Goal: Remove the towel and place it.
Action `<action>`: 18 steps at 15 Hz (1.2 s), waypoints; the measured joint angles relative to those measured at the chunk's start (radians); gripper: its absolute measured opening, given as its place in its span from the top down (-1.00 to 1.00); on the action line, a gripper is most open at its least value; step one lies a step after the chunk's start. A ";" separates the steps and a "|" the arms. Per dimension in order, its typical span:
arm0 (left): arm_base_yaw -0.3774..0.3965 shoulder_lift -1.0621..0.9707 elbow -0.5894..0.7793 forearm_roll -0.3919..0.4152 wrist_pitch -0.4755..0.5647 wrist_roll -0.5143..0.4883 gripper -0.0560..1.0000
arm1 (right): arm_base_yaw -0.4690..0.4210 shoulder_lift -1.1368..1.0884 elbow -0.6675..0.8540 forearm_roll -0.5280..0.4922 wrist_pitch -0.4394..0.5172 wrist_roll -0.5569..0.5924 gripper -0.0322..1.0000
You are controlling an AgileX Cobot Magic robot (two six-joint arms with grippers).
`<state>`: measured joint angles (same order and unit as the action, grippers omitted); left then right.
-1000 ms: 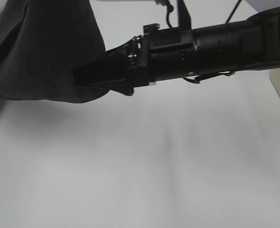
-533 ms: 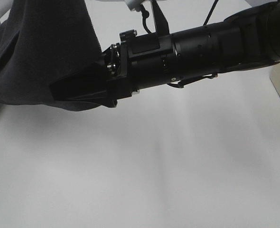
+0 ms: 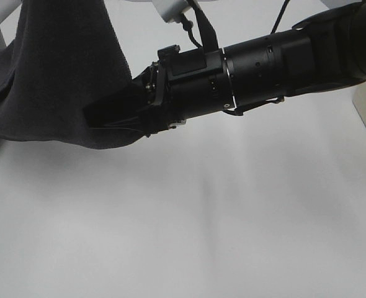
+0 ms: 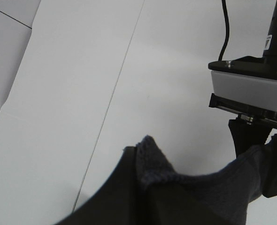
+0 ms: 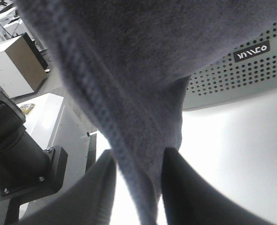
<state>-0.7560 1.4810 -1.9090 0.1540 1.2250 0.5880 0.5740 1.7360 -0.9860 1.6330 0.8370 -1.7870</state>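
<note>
The towel point(image 3: 53, 74) is dark terry cloth and hangs in the air at the upper left of the exterior high view. My right gripper point(image 3: 108, 116) reaches across from the right and is shut on the towel's lower part. The right wrist view shows the towel's hemmed edge point(image 5: 129, 140) pinched between the two fingers of that gripper point(image 5: 138, 166). In the left wrist view, my left gripper point(image 4: 141, 161) is shut on a corner of the towel point(image 4: 150, 154). In the exterior high view the left gripper is out of the frame.
The grey perforated basket point(image 5: 242, 79) shows behind the towel in the right wrist view. The white table point(image 3: 201, 236) spreads below both arms. A cardboard box point(image 5: 16, 65) stands off the table. The right arm's camera block point(image 4: 249, 89) is close to the left gripper.
My right arm swung left with the towel, then came back a little to the right. The towel's lower edge hangs slightly lower now. Both grips stay shut.
</note>
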 joint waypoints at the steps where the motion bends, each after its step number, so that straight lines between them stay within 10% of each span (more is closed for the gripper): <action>1: 0.000 0.000 0.000 0.008 0.000 0.000 0.89 | 0.000 0.000 0.000 -0.001 -0.006 0.001 0.47; 3: 0.000 0.000 0.000 0.026 0.002 0.000 0.89 | 0.000 0.000 0.000 -0.006 -0.007 0.006 0.93; 7: 0.000 0.000 0.000 0.026 0.002 0.000 0.89 | 0.000 0.000 0.000 0.008 -0.009 0.030 0.93; 11: 0.000 0.000 0.000 0.049 0.003 0.001 0.89 | 0.000 -0.009 -0.002 -0.029 -0.080 0.288 0.93; 18: 0.000 0.000 0.000 0.114 -0.033 0.004 0.89 | 0.000 -0.169 -0.207 -0.745 -0.040 1.159 0.93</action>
<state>-0.7560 1.4810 -1.9090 0.2680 1.1920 0.5920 0.5740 1.5670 -1.1930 0.8880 0.7970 -0.6280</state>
